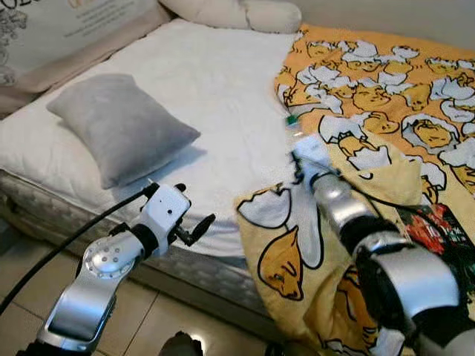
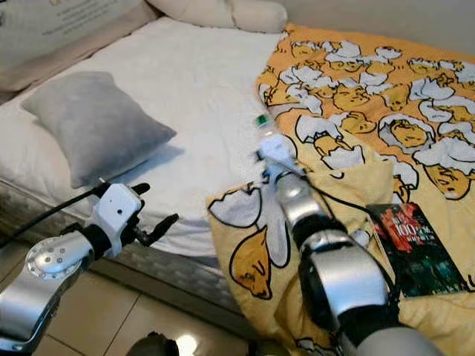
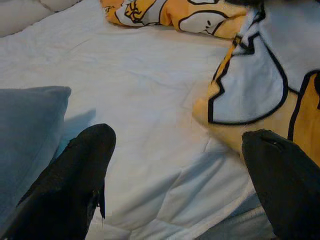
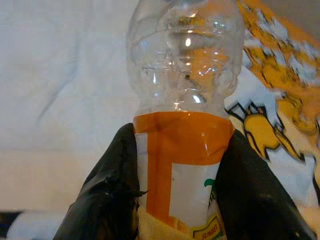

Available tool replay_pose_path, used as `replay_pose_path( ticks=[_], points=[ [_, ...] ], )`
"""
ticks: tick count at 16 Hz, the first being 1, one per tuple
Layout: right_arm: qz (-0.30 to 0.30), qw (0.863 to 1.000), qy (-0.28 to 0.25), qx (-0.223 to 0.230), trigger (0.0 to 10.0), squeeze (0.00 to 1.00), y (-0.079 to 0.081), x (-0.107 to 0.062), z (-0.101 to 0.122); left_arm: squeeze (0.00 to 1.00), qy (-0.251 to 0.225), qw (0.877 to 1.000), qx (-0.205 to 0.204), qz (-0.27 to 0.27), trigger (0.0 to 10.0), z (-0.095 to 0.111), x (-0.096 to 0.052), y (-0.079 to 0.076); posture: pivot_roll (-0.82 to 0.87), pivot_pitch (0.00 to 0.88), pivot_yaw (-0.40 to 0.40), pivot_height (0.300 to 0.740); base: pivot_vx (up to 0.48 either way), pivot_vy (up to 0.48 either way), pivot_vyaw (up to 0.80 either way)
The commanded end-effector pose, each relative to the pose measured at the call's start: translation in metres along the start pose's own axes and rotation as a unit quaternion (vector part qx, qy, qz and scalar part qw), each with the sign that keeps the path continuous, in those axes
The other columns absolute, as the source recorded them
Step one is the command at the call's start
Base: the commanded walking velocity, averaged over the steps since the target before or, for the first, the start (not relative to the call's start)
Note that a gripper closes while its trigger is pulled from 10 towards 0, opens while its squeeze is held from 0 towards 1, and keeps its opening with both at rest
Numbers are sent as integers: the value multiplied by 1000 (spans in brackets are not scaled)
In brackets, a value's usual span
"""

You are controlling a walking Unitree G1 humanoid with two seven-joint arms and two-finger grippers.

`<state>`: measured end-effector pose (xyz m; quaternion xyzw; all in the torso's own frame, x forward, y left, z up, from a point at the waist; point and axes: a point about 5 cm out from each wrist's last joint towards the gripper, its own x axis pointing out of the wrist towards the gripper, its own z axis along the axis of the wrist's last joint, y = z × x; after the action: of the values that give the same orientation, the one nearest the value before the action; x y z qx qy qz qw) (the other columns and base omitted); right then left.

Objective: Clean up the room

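A clear plastic bottle [image 1: 303,145] with an orange label and a green cap lies held over the bed, at the edge of the yellow duck-print blanket [image 1: 371,96]. My right gripper [image 4: 181,150] is shut on the bottle [image 4: 182,75], with one black finger on each side of the label. My left gripper [image 1: 197,205] stands open and empty, raised near the near edge of the white mattress [image 1: 215,89]. In the left wrist view the left gripper [image 3: 180,137] faces bare sheet and a corner of the blanket.
A grey pillow [image 1: 119,126] lies on the left of the mattress. Cream pillows [image 1: 237,13] sit at the head of the bed. A dark book [image 2: 412,248] rests on the blanket at the right. Tiled floor [image 1: 148,311] runs along the bed's near side.
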<state>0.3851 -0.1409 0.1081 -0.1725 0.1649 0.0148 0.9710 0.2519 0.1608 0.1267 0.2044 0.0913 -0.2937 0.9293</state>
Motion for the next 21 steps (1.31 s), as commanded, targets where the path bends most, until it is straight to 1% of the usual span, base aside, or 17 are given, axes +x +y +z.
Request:
replay_pose_path(
  ticks=[1,3,4,5,6,7,10,13,17,21],
  points=[
    [-32,998,6,58,10000,0,-15,2,11,0,4,1000,4,12,10000,-1,-2,3,95,0,-17,740,0,0,0],
    [-36,996,23,83,10000,0,-23,3,14,0,4,1000,4,14,10000,-2,-3,2,101,0,-31,740,0,0,0],
    [-29,996,25,84,10000,239,-23,3,14,0,4,1000,3,15,10000,-2,-3,2,101,0,-32,740,0,0,0],
    [-23,996,26,84,10000,435,-22,3,14,0,4,1000,2,16,10000,-2,-4,2,101,0,-34,740,0,0,0],
    [-9,996,30,89,10000,1000,-17,3,12,0,6,1000,2,16,10000,-3,-5,1,102,0,-33,740,0,0,0],
    [6,995,35,93,10000,1000,-11,3,8,0,8,1000,2,15,10000,-4,-6,0,102,0,-32,740,0,0,0],
    [25,994,45,98,10000,1000,-4,1,-1,0,9,1000,4,12,10000,-4,-5,-1,99,0,-26,740,0,0,0],
    [24,994,47,98,10000,1000,-6,1,-3,0,9,1000,7,11,10000,-3,-3,0,96,0,-21,740,0,0,0],
    [23,994,40,102,10000,1000,-10,1,0,0,7,1000,9,8,10000,-3,-1,-1,91,0,-15,740,0,0,0],
    [16,993,27,116,10000,1000,-12,2,2,0,7,1000,10,12,10000,-3,-1,2,94,0,-20,740,0,0,0]
  ],
)
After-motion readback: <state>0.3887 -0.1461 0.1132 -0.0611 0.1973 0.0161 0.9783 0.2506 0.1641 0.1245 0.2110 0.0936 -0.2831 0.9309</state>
